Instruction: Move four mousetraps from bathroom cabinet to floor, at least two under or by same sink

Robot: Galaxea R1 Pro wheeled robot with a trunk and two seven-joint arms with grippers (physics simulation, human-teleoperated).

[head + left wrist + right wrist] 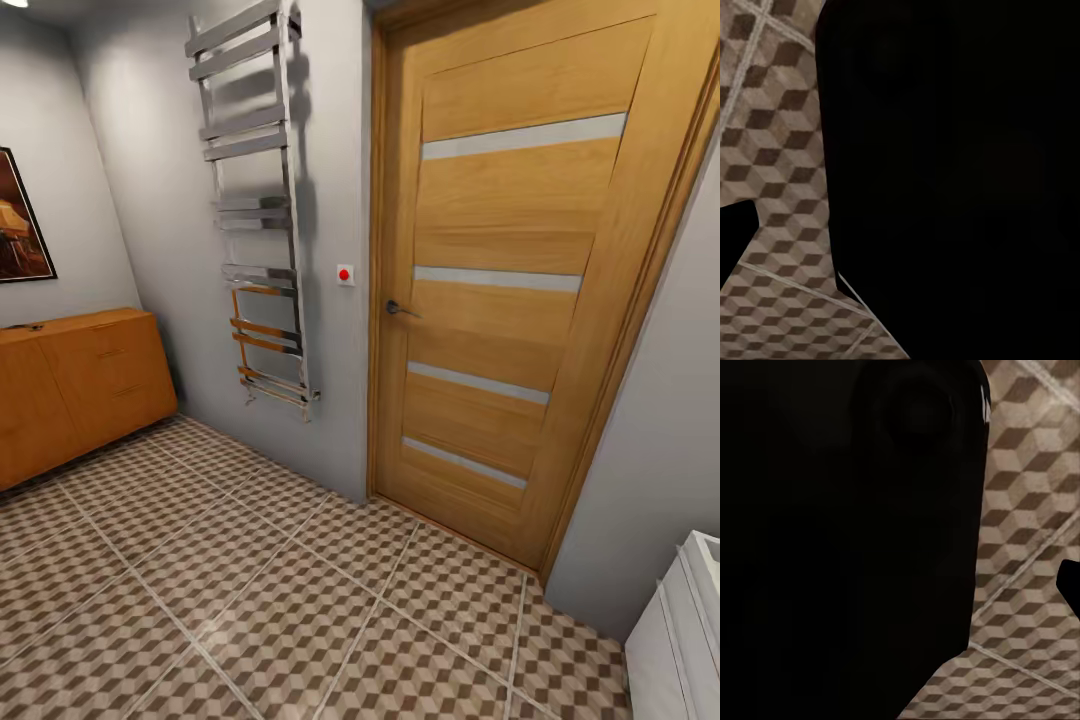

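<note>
Facing: a corner of the bathroom, seen from the head camera, with a wooden door (500, 290) ahead and grey walls on either side.
Cabinet: the cabinet (80, 385), orange-brown with slim handles on its drawer fronts, stands against the left wall, well apart from the door; a small dark item lies on its top near the picture's edge, too small to identify.
Mousetraps: none can be made out on the floor or on the cabinet top.
Floor: the bathroom floor (260, 590) of cube-patterned brown and beige tiles with pale grout runs from the cabinet to the door threshold.
Towel rail: a chrome towel rail (255, 215) hangs on the wall between the cabinet and the door.
Switch: a small white plate with a red dot (345, 274) sits just beside the door frame.
Picture: a framed picture (20, 225) hangs above the cabinet.
White unit: the corner of a white vanity (680, 630) shows near the door.
Left wrist camera: a large black shape covers most of the view, with tiled floor beside it; fingers cannot be told apart, so their state is unknown.
Right wrist camera: likewise a black mass with tiles beside it; finger state cannot be told.
</note>
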